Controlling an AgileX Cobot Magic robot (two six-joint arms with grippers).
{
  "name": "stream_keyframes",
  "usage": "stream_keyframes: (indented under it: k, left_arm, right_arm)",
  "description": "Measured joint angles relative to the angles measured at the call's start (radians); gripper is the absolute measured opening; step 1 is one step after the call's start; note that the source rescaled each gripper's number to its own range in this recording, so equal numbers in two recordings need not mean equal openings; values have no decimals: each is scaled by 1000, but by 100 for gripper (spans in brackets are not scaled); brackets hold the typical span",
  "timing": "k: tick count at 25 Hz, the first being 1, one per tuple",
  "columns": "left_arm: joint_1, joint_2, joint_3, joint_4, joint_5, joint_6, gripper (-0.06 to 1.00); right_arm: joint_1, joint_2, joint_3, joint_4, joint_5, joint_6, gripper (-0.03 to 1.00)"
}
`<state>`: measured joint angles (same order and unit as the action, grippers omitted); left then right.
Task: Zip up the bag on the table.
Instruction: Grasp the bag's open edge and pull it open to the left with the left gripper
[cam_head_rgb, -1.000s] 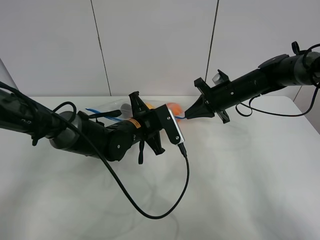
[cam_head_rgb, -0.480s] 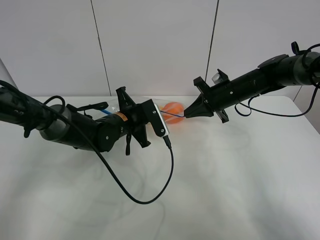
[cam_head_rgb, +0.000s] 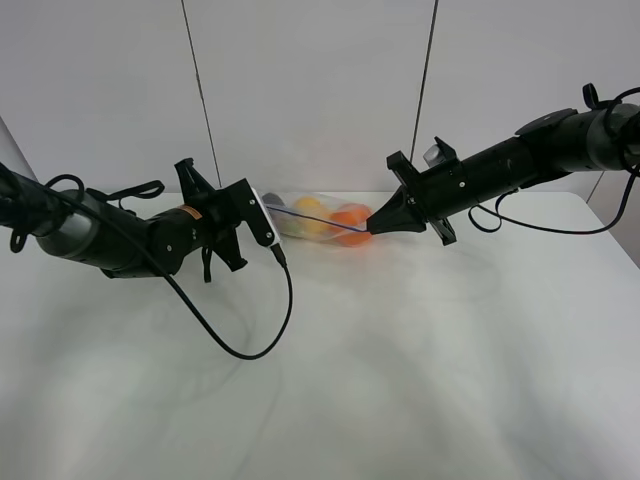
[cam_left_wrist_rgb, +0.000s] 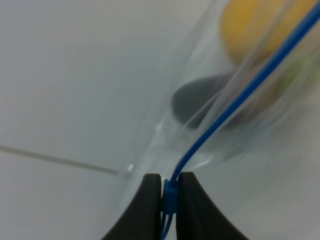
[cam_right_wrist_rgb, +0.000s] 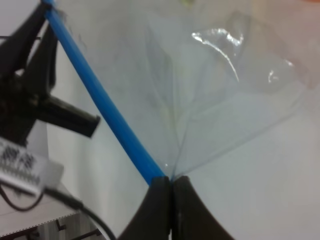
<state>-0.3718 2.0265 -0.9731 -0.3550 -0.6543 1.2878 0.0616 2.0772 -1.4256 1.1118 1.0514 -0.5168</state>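
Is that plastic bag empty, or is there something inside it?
Not empty: an orange and a yellow fruit show through the clear bag.

Plain white panelled wall (cam_head_rgb: 310, 90), two dark vertical seams (cam_head_rgb: 198, 80)

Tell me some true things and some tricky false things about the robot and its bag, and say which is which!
1. The left hand pinches the blue zipper strip. True.
2. The right hand is wide open. False: it is shut on the edge of the bag.
3. The bag is empty. False: an orange and other fruit show through it.
4. The bag stretches between both hands. True.
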Motion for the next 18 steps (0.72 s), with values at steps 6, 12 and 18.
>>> stream_keyframes:
  k: [6, 12, 18]
  left_arm:
    - [66, 0, 1, 5, -2, 5, 0]
    - [136, 0, 1, -2, -10, 27, 0]
    - [147, 0, 1, -7, -12, 31, 0]
  right_arm:
    - [0, 0, 0, 3, 0, 0, 0]
    - [0, 0, 0, -4, 2, 0, 0]
    - [0, 0, 0, -7, 2, 0, 0]
